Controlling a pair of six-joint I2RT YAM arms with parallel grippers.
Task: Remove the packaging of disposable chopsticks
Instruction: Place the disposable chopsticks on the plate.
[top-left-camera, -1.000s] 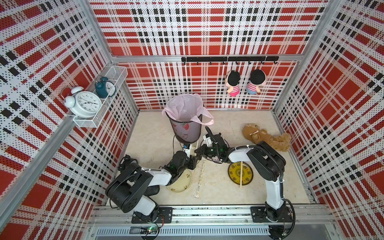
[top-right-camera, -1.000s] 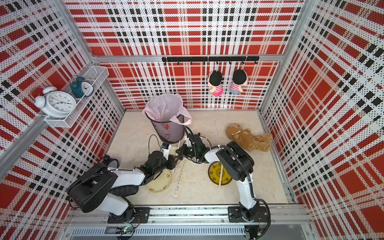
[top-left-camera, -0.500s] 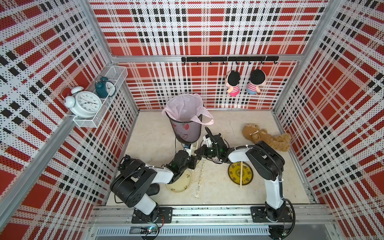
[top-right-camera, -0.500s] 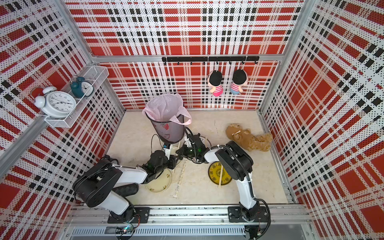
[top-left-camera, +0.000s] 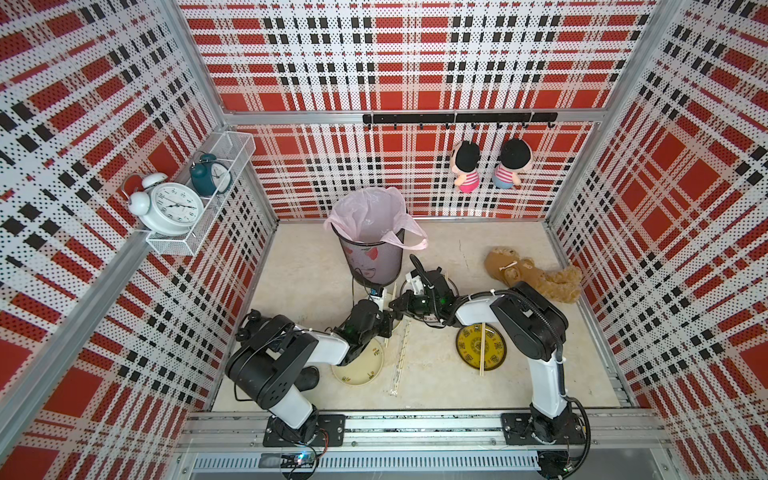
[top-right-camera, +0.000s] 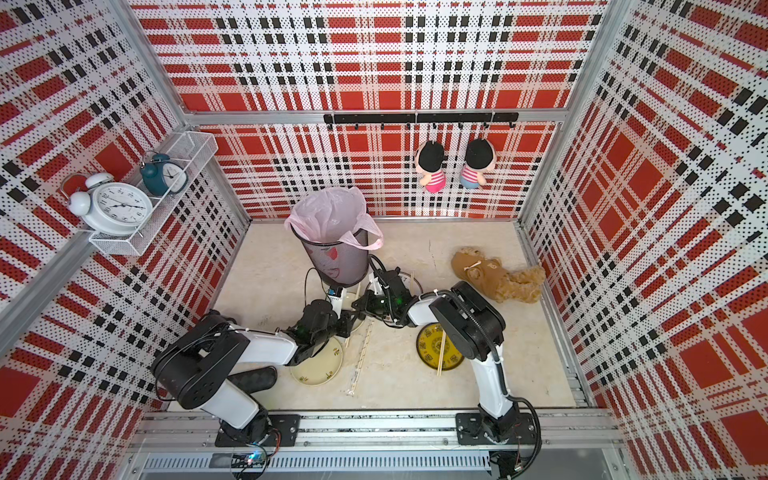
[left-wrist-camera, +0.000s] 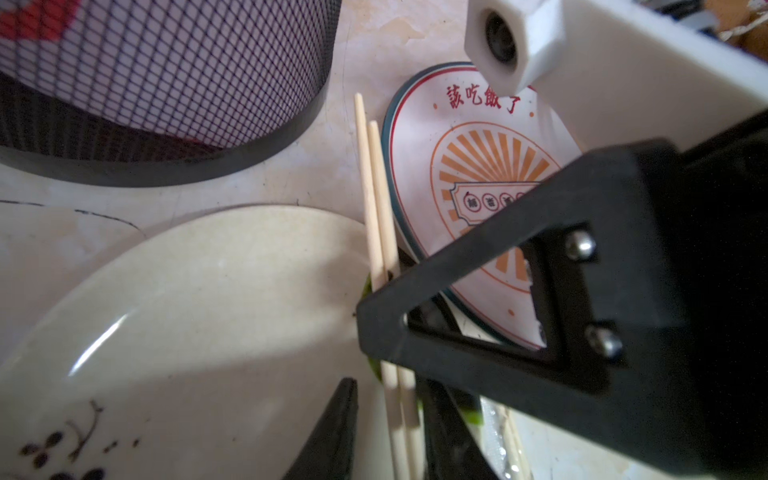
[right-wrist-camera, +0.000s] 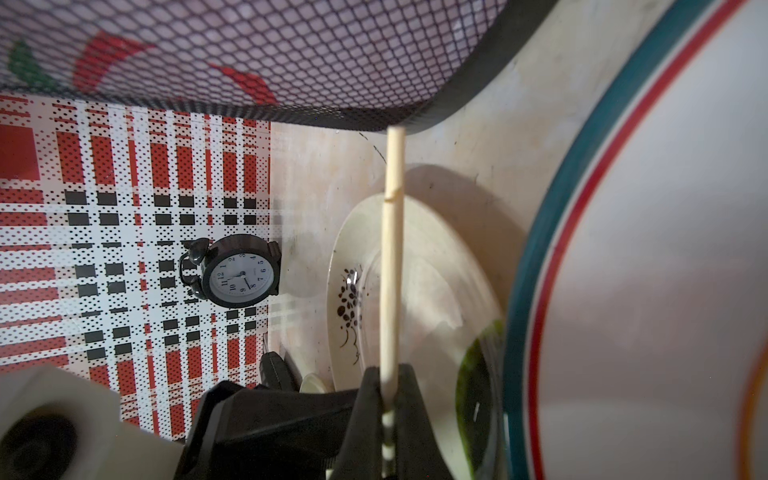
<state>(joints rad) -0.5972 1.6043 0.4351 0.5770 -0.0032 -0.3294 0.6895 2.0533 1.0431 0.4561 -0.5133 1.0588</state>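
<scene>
In both top views the two grippers meet at mid-frame, just below the bin (top-left-camera: 370, 253). The left gripper (top-left-camera: 388, 323) sits lower left of the right gripper (top-left-camera: 397, 305). One pair of chopsticks (left-wrist-camera: 376, 187) runs through both.

In the right wrist view the right gripper (right-wrist-camera: 388, 372) is clamped tight on the pair. No gap shows at the wood, and the free length points towards the bin's base. Something white-dotted shows between the fingers behind the grip, too blurred to name.

In the left wrist view the left gripper (left-wrist-camera: 390, 395) straddles the same pair further along. Its jaws stand partly apart: one finger is clear of the wood, the other just beside it, and I cannot tell whether that one touches. The right gripper's black finger crosses over the sticks between the left jaws and the tips. The pair lies over the rim of the cream plate (left-wrist-camera: 187, 291), beside the white plate (left-wrist-camera: 419, 145).

In a top view a sleeve (top-left-camera: 400, 361) lies on the table just right of the cream plate, below both grippers and apart from them. Further right a bare pair (top-left-camera: 483, 353) rests on the yellow plate (top-left-camera: 465, 345).
</scene>
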